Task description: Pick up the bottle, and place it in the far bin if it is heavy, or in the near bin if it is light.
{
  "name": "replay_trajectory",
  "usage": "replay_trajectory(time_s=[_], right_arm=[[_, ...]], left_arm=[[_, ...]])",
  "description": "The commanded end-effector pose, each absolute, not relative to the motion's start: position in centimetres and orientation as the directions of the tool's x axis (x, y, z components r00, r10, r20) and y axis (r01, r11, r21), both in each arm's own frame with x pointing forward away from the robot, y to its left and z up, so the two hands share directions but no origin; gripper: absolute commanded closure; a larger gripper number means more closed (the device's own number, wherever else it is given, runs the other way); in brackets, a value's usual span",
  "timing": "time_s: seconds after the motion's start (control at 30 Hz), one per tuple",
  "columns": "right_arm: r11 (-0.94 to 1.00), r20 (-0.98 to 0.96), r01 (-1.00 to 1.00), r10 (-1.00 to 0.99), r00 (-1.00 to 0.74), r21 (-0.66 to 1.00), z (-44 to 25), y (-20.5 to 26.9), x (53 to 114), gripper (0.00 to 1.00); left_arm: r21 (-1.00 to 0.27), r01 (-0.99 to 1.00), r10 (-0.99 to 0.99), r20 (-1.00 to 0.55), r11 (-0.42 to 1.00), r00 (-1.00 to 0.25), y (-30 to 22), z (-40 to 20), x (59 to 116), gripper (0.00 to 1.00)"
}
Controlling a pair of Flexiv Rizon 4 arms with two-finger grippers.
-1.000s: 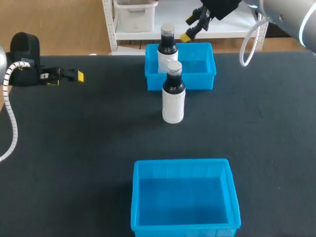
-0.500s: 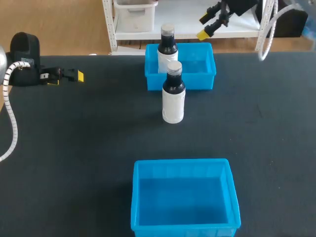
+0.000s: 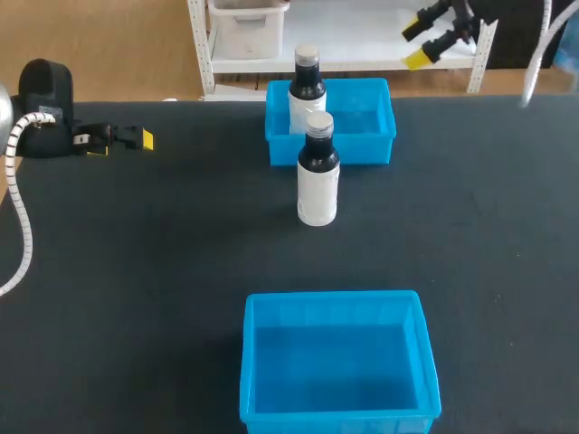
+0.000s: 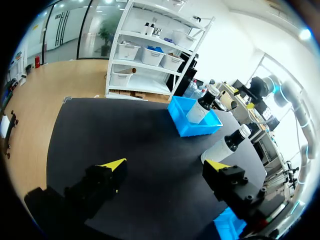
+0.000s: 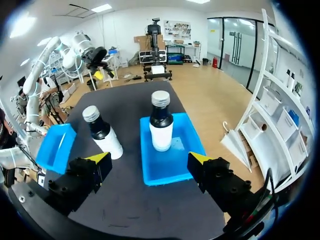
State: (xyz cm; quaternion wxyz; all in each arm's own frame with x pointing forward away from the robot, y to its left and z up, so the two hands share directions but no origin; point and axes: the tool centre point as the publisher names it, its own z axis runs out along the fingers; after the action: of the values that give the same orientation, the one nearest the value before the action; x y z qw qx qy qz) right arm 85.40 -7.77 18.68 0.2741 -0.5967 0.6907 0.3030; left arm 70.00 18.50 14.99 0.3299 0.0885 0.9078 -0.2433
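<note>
A white bottle with a dark neck and grey cap (image 3: 317, 172) (image 4: 225, 145) (image 5: 103, 133) stands upright on the black table, just in front of the far blue bin (image 3: 371, 122) (image 5: 172, 162). A second, similar bottle (image 3: 307, 86) (image 5: 161, 125) stands in that bin's left part. The near blue bin (image 3: 339, 371) holds nothing. My right gripper (image 3: 418, 42) (image 5: 149, 157) hangs open and holds nothing, high beyond the table's back edge, right of the far bin. My left gripper (image 3: 122, 141) (image 4: 165, 165) is open at the far left, pointing toward the bottles.
The black table (image 3: 136, 271) has bare surface on both sides of the bins and between them. A white cable (image 3: 18, 217) loops down along my left arm near the left edge.
My right gripper has drawn back to the right, away from above the far bin, still open. Bottles, bins and left arm have not moved.
</note>
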Motion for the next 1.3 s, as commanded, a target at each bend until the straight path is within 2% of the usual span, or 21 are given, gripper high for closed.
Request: replay_trajectory(time_s=[0.03, 0.47, 0.67, 0.83, 1.3], right_arm=[[0.213, -0.768, -0.977, -0.630, -0.117, -0.025, 18.8, -8.6, 79.6, 0.00], [0.304, -0.773, -0.945, -0.626, -0.102, -0.122, 17.2, -7.7, 73.9, 0.00], [0.376, -0.797, -0.923, -0.582, -0.161, -0.088, 16.7, -7.0, 72.7, 0.00], [0.411, -0.797, -0.902, -0.584, -0.154, -0.128, 16.5, -6.2, 72.0, 0.00], [0.388, -0.791, -0.909, -0.600, -0.121, -0.155, 15.4, -2.7, 69.8, 0.00]], left_arm=[[-0.383, 0.321, 0.000, -0.642, 0.866, -0.767, 18.5, 15.0, 70.0, 0.00], [-0.383, 0.321, 0.000, -0.642, 0.866, -0.767, 18.5, 15.0, 70.0, 0.00], [-0.383, 0.321, 0.000, -0.642, 0.866, -0.767, 18.5, 15.0, 70.0, 0.00], [-0.383, 0.321, 0.000, -0.642, 0.866, -0.767, 18.5, 15.0, 70.0, 0.00], [-0.383, 0.321, 0.000, -0.642, 0.866, -0.767, 18.5, 15.0, 70.0, 0.00]])
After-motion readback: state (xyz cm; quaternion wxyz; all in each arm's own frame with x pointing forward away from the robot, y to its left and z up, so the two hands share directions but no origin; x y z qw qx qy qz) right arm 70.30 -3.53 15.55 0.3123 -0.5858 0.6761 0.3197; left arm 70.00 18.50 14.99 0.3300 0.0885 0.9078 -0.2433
